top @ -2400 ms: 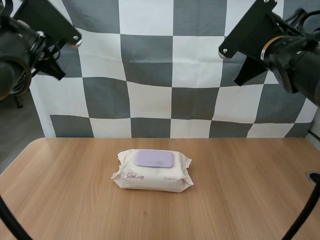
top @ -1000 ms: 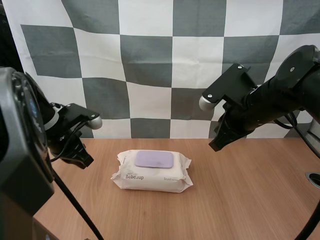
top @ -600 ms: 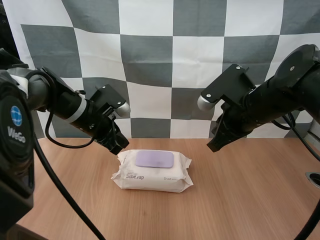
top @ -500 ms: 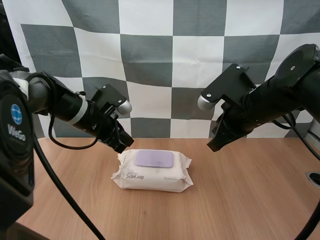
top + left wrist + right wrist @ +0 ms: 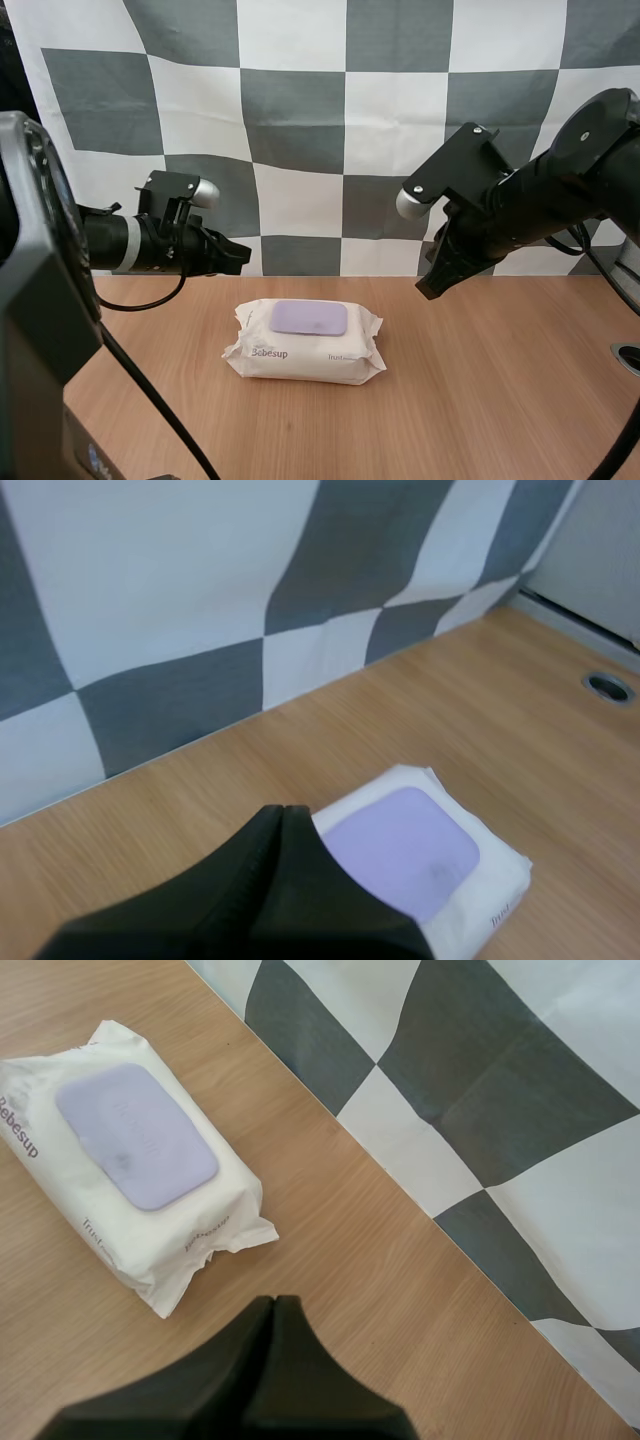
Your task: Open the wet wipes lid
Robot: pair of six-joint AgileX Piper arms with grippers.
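A white pack of wet wipes point(image 5: 304, 343) lies flat in the middle of the wooden table, its lilac lid point(image 5: 309, 318) closed on top. My left gripper point(image 5: 240, 254) hovers above the table just left of and behind the pack, fingers shut into one dark wedge point(image 5: 283, 825) near the pack's lilac lid point(image 5: 405, 850). My right gripper point(image 5: 428, 288) hangs above the table right of the pack, also shut point(image 5: 276, 1312) on nothing, with the pack point(image 5: 130, 1165) some way ahead of it.
The table point(image 5: 500, 400) is bare wood all round the pack. A small round metal hole point(image 5: 627, 356) sits at the table's right edge, also seen as a hole point(image 5: 609, 686) from the left wrist.
My left arm has swung: its gripper came down from high up on the left and now points level to the right. The right arm has also come down.
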